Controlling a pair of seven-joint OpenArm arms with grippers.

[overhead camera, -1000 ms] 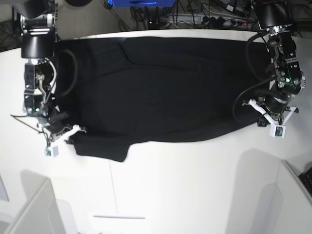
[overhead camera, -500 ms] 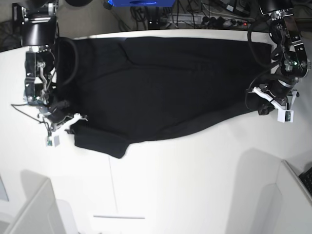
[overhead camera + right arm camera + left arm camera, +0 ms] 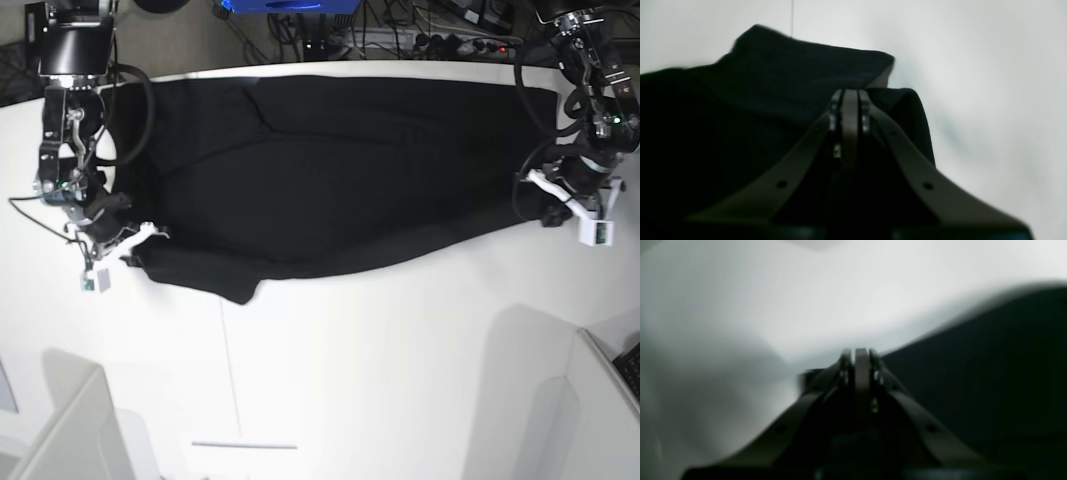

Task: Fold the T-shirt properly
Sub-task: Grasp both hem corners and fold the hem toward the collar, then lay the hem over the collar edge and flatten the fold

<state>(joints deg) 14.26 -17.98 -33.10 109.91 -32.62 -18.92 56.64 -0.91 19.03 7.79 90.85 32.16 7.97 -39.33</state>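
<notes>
The black T-shirt (image 3: 340, 170) lies plain side up, stretched lengthwise across the far half of the white table (image 3: 380, 370). No print shows. My right gripper (image 3: 135, 248) is at the shirt's near corner on the left of the base view. In its wrist view the right gripper (image 3: 850, 96) is shut on a fold of black cloth (image 3: 773, 100). My left gripper (image 3: 548, 212) is at the shirt's near corner on the right. Its blurred wrist view shows the left gripper (image 3: 860, 355) shut at the edge of the cloth (image 3: 973, 373).
White box-like walls stand at the near left (image 3: 70, 430) and near right (image 3: 600, 400) corners. Cables and a blue object (image 3: 285, 5) lie beyond the table's far edge. A thin seam (image 3: 225, 380) runs across the table.
Both grippers have moved toward the table's far side and slightly outward, holding the shirt's near corners. The near edge of the shirt has been drawn back and pulled tauter.
</notes>
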